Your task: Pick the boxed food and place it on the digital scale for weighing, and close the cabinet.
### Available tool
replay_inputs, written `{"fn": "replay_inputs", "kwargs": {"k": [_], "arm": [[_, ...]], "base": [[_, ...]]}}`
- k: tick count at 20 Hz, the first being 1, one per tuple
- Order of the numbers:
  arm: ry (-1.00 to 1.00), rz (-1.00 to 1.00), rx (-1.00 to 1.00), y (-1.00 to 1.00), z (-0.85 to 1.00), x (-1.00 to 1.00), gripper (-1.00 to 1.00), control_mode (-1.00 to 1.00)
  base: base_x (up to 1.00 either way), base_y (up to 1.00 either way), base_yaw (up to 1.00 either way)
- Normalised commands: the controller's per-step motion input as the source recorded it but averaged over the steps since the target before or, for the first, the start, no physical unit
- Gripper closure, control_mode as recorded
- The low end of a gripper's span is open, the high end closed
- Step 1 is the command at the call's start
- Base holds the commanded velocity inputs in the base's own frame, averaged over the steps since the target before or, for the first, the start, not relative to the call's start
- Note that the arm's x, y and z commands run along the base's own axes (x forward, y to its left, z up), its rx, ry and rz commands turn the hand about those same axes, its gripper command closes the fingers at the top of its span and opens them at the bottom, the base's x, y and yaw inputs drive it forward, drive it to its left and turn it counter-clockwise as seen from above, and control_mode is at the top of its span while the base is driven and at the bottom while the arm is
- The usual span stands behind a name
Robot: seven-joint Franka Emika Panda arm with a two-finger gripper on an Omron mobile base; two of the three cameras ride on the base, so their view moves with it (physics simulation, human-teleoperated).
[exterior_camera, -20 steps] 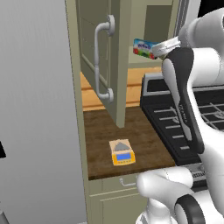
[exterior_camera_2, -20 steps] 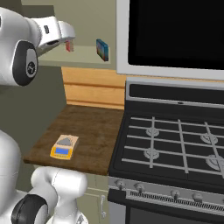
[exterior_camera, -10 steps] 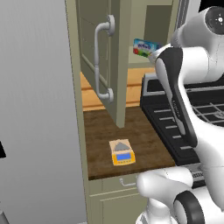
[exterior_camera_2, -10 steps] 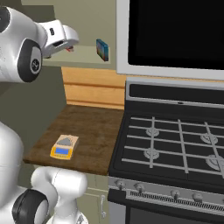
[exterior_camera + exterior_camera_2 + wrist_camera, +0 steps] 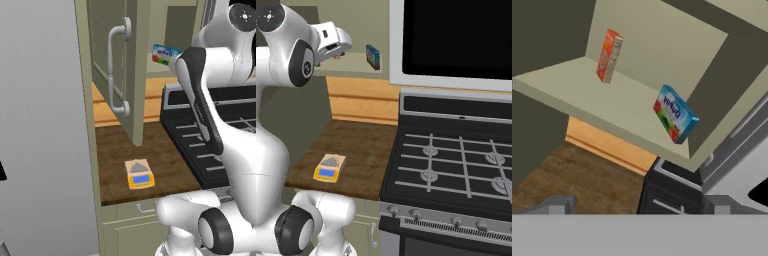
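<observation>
Wood countertop sits between a grey panel at 9 o'clock and the black stove at 3 in the left base view; the digital scale lies flat near the counter's front edge, plate bare. Above it the cabinet door hangs open, edge-on to the camera, bar handle facing left, so the shelf is reachable. The boxed food stands on that shelf at 1 o'clock, just past the arm's wrist. Right base view: gripper is at 11 o'clock, raised to shelf height and aimed at the box, which stands well apart from it toward 3; the scale is at 8 o'clock on the counter, directly below the approach path. Hand view: the box stands on edge near the shelf's front lip, right of centre, printed face turned toward the camera; an orange box stands further back at 11. Fingertips sit wide apart at the bottom corners, nothing between them. My read: reach phase, wrist needs to shift toward 3 to centre the box before closing. Door closing not yet started.
</observation>
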Motion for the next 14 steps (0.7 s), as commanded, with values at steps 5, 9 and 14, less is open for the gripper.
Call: {"fn": "replay_inputs", "kwargs": {"k": [5, 9, 14], "arm": [[0.00, 0.00, -0.06, 0.00, -0.10, 0.19, -1.00, -1.00], [0.05, 0.00, -0.04, 0.00, 0.00, 0.43, -1.00, -1.00], [0.00, 0.00, 0.00, -0.04, 0.00, 0.34, -1.00, -1.00]], "base": [[0.00, 0.00, 0.00], [0.00, 0.00, 0.00], [0.00, 0.00, 0.00]]}}
